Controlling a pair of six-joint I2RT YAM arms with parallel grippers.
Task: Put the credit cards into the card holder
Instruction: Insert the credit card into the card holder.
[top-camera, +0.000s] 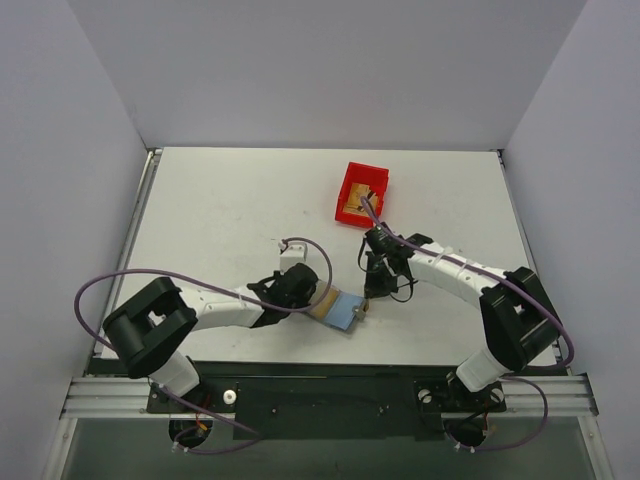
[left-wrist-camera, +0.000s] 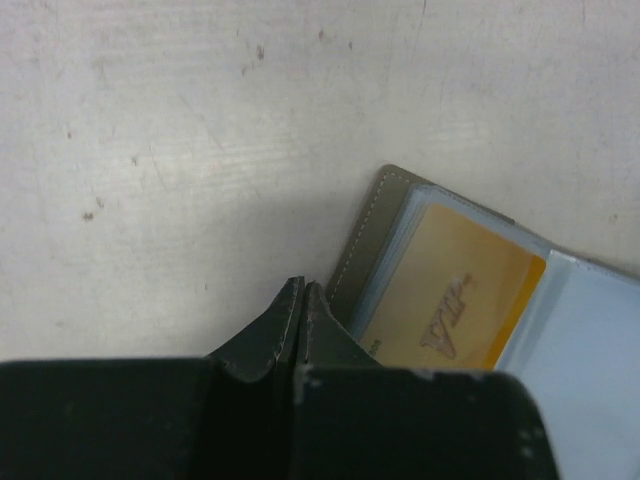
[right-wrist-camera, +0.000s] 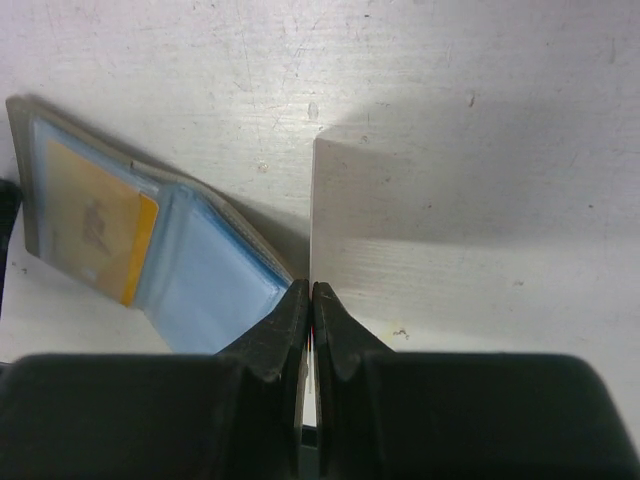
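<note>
The card holder (top-camera: 341, 310) lies open near the table's front edge, grey outside with bluish sleeves (right-wrist-camera: 205, 285). One gold credit card (left-wrist-camera: 450, 290) sits in its left sleeve (right-wrist-camera: 90, 225). My left gripper (left-wrist-camera: 303, 286) is shut on the holder's grey left edge (left-wrist-camera: 362, 240). My right gripper (right-wrist-camera: 312, 288) is shut on another credit card (right-wrist-camera: 313, 215), which I see edge-on, upright, beside the holder's right end (top-camera: 362, 307). More gold cards lie in the red bin (top-camera: 355, 206).
The red plastic bin (top-camera: 362, 180) stands at the back, right of centre, behind the right arm. Purple cables loop off both arms. Grey walls close the table on three sides.
</note>
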